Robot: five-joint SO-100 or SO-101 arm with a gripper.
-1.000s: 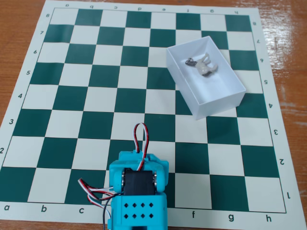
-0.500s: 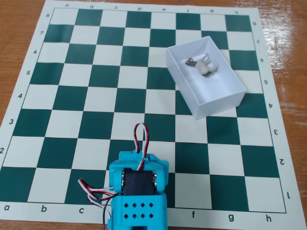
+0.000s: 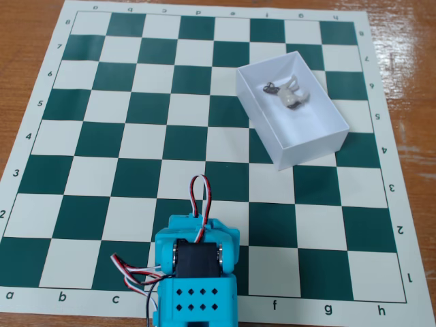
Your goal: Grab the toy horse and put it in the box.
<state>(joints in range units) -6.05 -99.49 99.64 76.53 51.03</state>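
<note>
The toy horse is a tiny pale grey-white figurine with a darker part at its left. It lies inside the white box, toward the box's far end. The box sits tilted on the chessboard at the upper right. The cyan arm is at the bottom centre, folded back, with a black servo and red, white and black wires looping above it. Its fingers do not show; only the arm's body is visible. The arm is near the box, one or two squares away.
The green and white chessboard mat lies on a wooden table. Nothing else stands on the board besides the box and the arm.
</note>
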